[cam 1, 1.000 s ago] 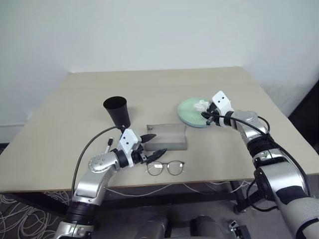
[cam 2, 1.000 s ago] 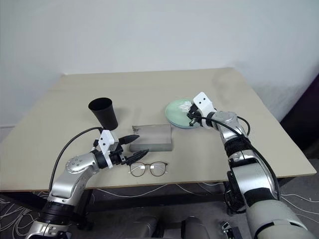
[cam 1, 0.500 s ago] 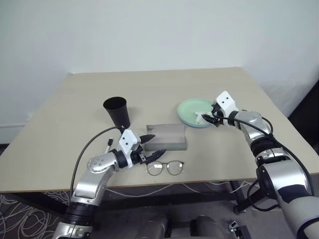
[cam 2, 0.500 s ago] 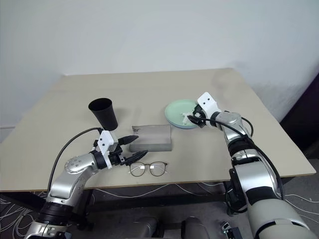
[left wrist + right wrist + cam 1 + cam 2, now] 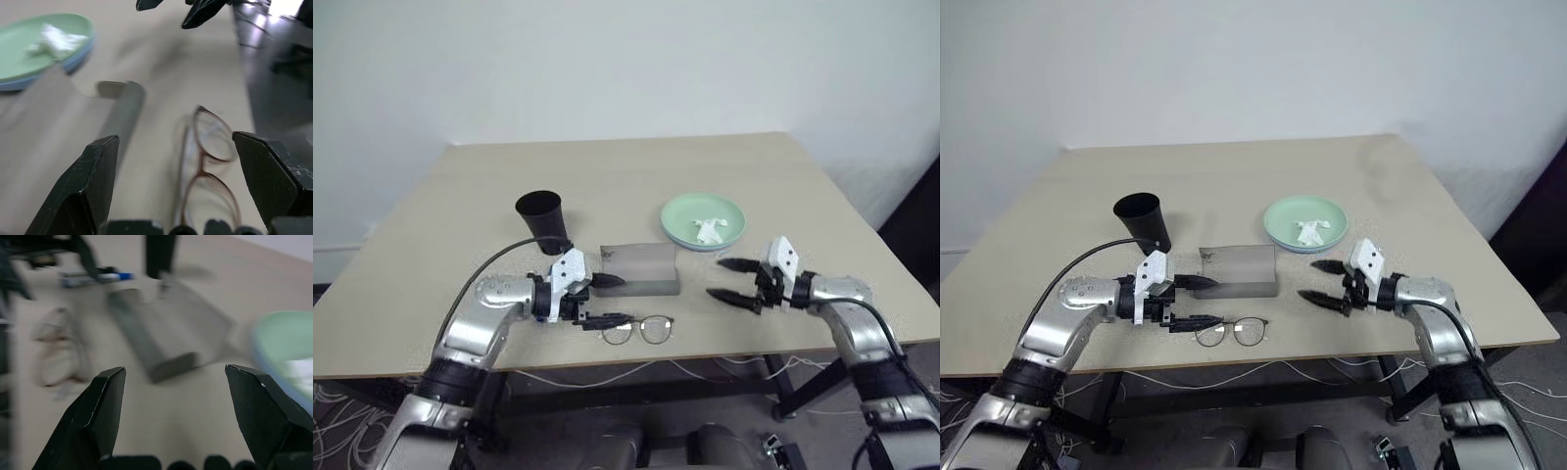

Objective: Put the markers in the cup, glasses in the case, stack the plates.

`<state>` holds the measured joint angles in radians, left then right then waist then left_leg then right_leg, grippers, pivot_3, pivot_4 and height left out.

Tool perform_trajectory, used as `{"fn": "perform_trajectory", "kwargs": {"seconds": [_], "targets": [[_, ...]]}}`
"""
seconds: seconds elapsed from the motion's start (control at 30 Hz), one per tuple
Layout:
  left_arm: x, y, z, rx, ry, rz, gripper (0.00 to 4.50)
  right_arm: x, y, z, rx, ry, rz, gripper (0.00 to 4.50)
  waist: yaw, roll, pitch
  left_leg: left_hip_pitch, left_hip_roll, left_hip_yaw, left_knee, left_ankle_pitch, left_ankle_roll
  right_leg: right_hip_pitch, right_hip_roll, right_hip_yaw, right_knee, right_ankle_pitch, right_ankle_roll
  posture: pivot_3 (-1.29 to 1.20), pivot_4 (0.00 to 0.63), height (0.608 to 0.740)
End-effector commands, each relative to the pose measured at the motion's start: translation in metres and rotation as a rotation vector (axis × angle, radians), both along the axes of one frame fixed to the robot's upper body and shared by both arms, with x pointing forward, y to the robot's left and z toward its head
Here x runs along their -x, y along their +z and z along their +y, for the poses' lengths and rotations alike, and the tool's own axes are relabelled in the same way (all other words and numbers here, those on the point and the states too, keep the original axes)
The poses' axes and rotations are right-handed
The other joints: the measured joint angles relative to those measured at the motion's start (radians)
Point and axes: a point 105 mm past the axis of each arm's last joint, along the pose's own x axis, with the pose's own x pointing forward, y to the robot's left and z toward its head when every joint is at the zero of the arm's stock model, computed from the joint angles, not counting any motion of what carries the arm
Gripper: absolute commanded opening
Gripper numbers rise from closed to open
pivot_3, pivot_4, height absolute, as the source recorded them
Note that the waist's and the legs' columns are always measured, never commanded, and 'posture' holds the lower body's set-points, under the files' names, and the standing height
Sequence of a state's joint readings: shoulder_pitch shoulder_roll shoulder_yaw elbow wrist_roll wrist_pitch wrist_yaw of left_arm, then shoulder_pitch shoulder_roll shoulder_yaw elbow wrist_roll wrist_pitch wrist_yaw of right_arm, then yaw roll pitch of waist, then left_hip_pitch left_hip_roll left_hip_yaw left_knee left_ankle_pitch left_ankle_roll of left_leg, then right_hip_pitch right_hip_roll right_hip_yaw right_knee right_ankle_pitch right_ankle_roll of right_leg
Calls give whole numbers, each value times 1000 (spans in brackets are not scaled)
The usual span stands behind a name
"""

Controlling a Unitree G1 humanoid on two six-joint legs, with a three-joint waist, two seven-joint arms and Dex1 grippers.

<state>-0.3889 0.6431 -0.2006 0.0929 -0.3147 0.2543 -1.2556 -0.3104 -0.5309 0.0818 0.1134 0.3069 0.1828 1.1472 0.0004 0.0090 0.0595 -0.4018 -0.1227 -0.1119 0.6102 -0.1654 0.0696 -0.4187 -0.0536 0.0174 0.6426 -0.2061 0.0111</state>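
Observation:
The glasses [image 5: 639, 330] lie near the table's front edge, just in front of the open grey case [image 5: 641, 267]. My left gripper [image 5: 624, 300] is open and points right, its fingers level with the glasses' left lens and the case's front edge. The black cup [image 5: 540, 220] stands upright behind that arm. The mint green plate [image 5: 703, 215] rests on the light blue plate [image 5: 73, 61]. My right gripper [image 5: 714, 277] hangs open and empty, right of the case and in front of the plates. A blue-capped marker [image 5: 93, 279] lies left of the case beside my left gripper.
A crumpled white scrap [image 5: 709, 230] lies on the green plate. The table's front edge [image 5: 734, 348] runs close below both grippers. Bare tabletop [image 5: 636, 171] stretches behind the cup and plates.
My right gripper has opened and pulled back from the plates toward the front edge, leaving the white scrap on the green plate. My left gripper has turned a little, still pointing right.

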Motion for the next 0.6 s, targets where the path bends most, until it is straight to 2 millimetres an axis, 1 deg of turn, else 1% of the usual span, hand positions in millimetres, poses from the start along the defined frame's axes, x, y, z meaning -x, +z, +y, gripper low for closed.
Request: {"fn": "perform_trajectory", "kwargs": {"seconds": [0.03,0.17,0.23,0.33,0.4,0.6], "targets": [[-1,7,-1,-49,-82,-6,3920,6,16,11,-37,47,-47,3520,0,0,0,-1,0,0,0,0,0,0,0,-1,0,0,0,0,0,738],[1,4,-3,-129,-163,17,3920,5,14,19,-62,19,-48,3520,1,-1,0,-3,0,0,0,0,0,-3,-1,-2,0,0,0,0,0,738],[-1,1,-5,-165,-184,13,3920,4,14,22,-73,7,-52,3520,3,-1,0,-7,0,0,1,0,0,-7,-1,-2,0,0,0,0,0,738],[-4,-6,-6,-226,-214,-4,3920,3,11,24,-81,-13,-56,3520,8,-1,0,-8,0,-1,2,0,0,-8,0,-3,-1,0,0,0,0,738],[-9,-12,-8,-271,-217,-13,3920,2,10,25,-87,-24,-55,3520,11,-1,0,-8,0,-1,3,0,0,-8,0,-4,-2,0,1,0,0,738],[-16,-17,-19,-274,-235,-13,3920,1,6,27,-96,-58,-59,3520,11,-1,0,-9,0,-1,4,0,0,-6,0,-4,-2,0,1,0,0,738]]}}
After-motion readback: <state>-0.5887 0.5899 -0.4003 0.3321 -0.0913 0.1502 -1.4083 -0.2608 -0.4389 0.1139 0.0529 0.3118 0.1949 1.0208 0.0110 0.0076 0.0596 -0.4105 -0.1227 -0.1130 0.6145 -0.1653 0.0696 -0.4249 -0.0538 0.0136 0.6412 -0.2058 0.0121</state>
